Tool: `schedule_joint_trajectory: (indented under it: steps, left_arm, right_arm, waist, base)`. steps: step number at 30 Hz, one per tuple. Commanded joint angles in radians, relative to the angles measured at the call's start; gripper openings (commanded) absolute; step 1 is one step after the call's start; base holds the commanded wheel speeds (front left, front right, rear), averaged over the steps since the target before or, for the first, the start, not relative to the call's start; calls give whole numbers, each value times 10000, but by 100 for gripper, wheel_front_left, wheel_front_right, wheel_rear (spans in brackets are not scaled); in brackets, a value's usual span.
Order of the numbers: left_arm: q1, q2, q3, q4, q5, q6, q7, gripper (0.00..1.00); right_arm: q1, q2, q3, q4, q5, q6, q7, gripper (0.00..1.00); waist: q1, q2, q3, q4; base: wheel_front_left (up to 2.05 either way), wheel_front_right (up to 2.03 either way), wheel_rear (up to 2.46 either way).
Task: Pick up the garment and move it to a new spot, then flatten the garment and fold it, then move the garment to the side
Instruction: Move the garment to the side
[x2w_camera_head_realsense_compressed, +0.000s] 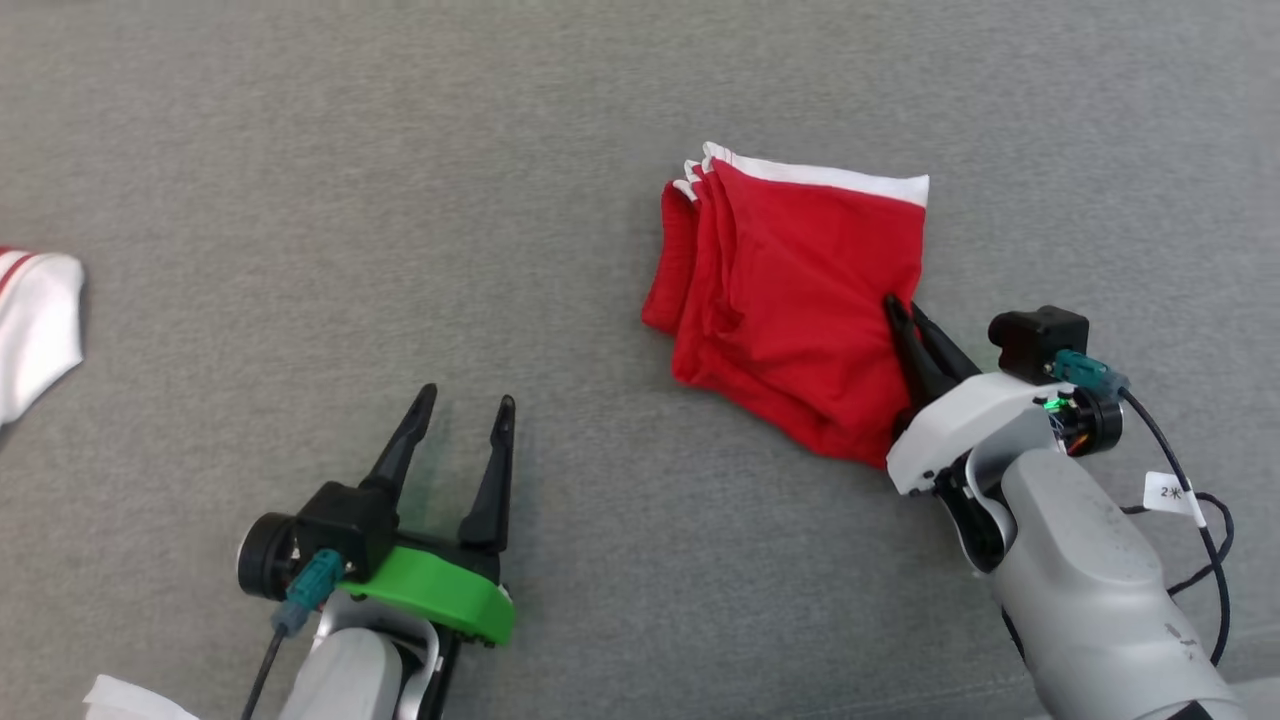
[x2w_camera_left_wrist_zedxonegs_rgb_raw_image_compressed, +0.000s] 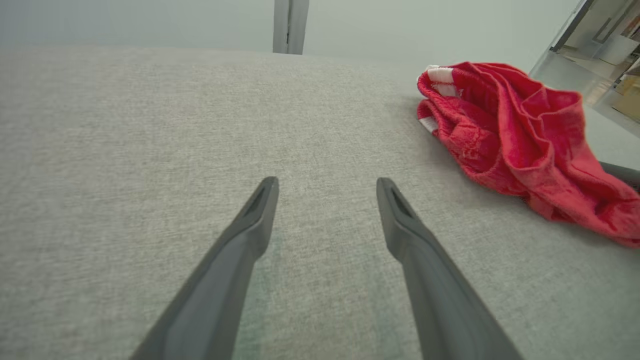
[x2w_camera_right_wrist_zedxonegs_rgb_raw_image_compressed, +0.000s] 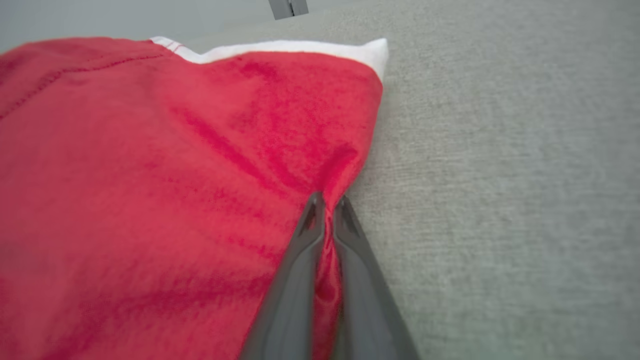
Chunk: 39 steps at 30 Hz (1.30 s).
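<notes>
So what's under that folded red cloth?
The grey surface shows all around the red cloth, so the cloth lies on it. The stacked layers hide whatever may sit between or beneath them. The right gripper pinches one edge.

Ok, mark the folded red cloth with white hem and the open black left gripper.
Folded red cloth with white hem (x2w_camera_head_realsense_compressed: 800, 300), head view, middle of top layer.
Open black left gripper (x2w_camera_head_realsense_compressed: 467, 395), head view, midway between fingertips.
</notes>
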<state>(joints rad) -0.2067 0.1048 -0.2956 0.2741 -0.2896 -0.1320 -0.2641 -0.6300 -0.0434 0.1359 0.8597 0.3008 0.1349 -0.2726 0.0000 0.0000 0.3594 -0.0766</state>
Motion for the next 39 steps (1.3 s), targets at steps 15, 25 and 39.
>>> schedule_joint_trajectory:
  steps: [15,25,39]
  left_arm:
    - [-209,232,-1440,169,-149,33,-5,100]
    - [-130,641,-1145,130,-17,33,-5,100]
    - [-1856,1459,-1247,-652,223,33,-5,100]
  right_arm:
    - [1420,-70,718,-733,376,-51,83,0]
    - [450,-236,822,-225,-330,-51,83,0]
    - [-3402,-2537,-641,1358,-2667,-51,343,0]
  waist:
    - [0,0,-958,-4730]
    - [0,0,-219,-4319]
    - [0,0,2527,-2243]
  base:
    - [0,0,0]
    - [0,0,0]
    - [0,0,0]
